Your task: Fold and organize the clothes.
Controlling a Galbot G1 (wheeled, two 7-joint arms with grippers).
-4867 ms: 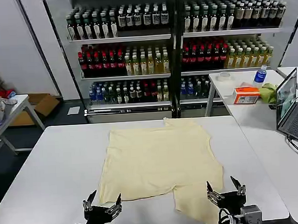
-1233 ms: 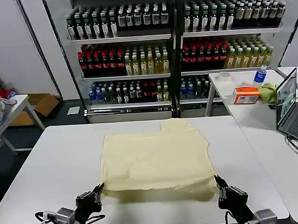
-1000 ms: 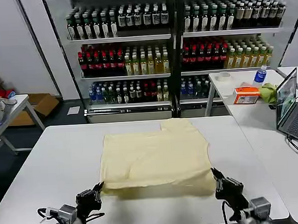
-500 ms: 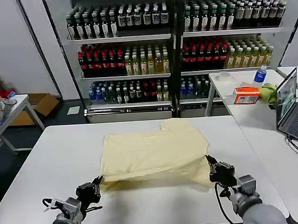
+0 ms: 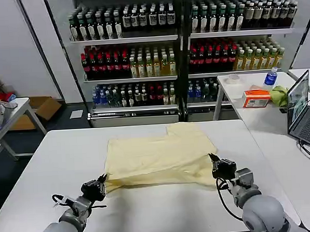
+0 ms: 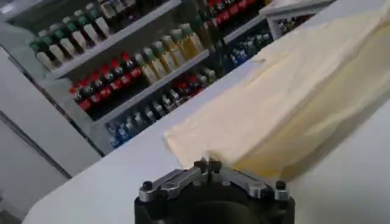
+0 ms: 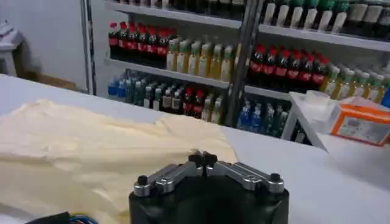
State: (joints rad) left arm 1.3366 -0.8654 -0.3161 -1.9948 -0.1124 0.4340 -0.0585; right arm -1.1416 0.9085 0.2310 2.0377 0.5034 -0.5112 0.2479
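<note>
One pale yellow T-shirt lies across the middle of the white counter, and two grippers hold its near edge, one at each near corner. The left gripper is pinched together on the shirt's near left corner, close to the counter's near left side; in the left wrist view its fingertips meet on a tip of yellow fabric that stretches away toward the shelves. The right gripper is clamped on the near right corner, which is raised off the counter so the cloth sags in a fold between the two grippers; in the right wrist view its fingers are closed with the shirt spread beyond them. The far part of the shirt rests flat on the counter, with one sleeve pointing toward the far edge. Behind the counter stand two shelf units filled with rows of bottles. On a second counter at far right sit one orange box, one blue-capped bottle and one small green cloth; one open laptop is at the right edge.
</note>
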